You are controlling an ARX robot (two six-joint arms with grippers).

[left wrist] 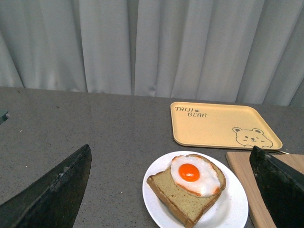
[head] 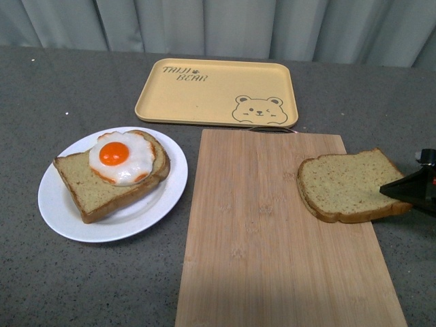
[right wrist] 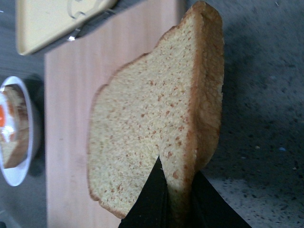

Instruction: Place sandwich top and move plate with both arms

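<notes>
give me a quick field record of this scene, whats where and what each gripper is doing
sandwich top: at the right edge of the wooden board, partly past it
right gripper: shut on the sandwich top's crust
left gripper: open, holding nothing, aimed toward the plate
plate: on the grey table, left of the board
egg slice: on the plate, fried egg on top
yellow tray: behind the board
task state: top not yet on the egg slice
</notes>
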